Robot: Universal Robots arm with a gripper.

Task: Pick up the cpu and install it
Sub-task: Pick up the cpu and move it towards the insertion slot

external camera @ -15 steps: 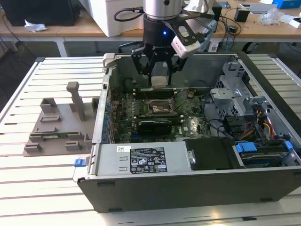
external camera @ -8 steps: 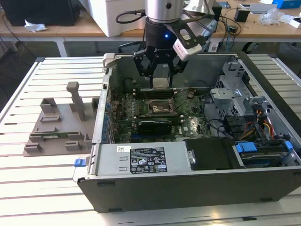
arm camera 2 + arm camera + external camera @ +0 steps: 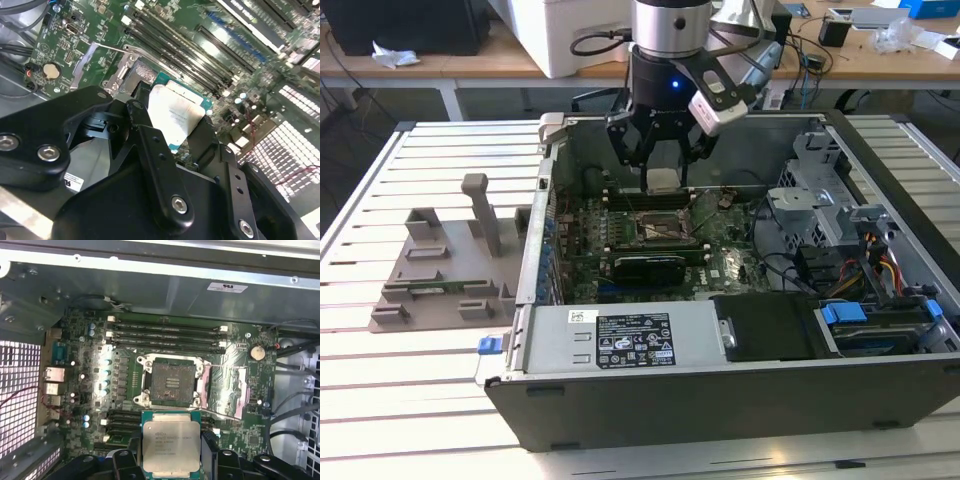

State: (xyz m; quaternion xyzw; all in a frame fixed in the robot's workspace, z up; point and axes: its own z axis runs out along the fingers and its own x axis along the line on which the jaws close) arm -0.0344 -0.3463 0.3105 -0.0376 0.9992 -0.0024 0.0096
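socket (image 3: 170, 382): open, dark contact field bare inside its metal frame.
load plate (image 3: 235, 390): swung open beside the socket.
cpu (image 3: 171, 445): silvery top toward the camera, thin green rim, near the socket but not in it.
gripper (image 3: 171, 460): mine; I have it clamped on the cpu, black fingers (image 3: 209, 450) against two opposite edges.
memory slots (image 3: 165, 335): dark rows between the socket and the case wall (image 3: 150, 285).
coin cell (image 3: 257, 352): near the load plate.

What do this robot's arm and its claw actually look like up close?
The arm is a silvery metal cylinder ending in a black wrist with a small blue light. Its gripper is black, built of hinged bars joined by silver bolts. A pale box and a black cable ride beside it.
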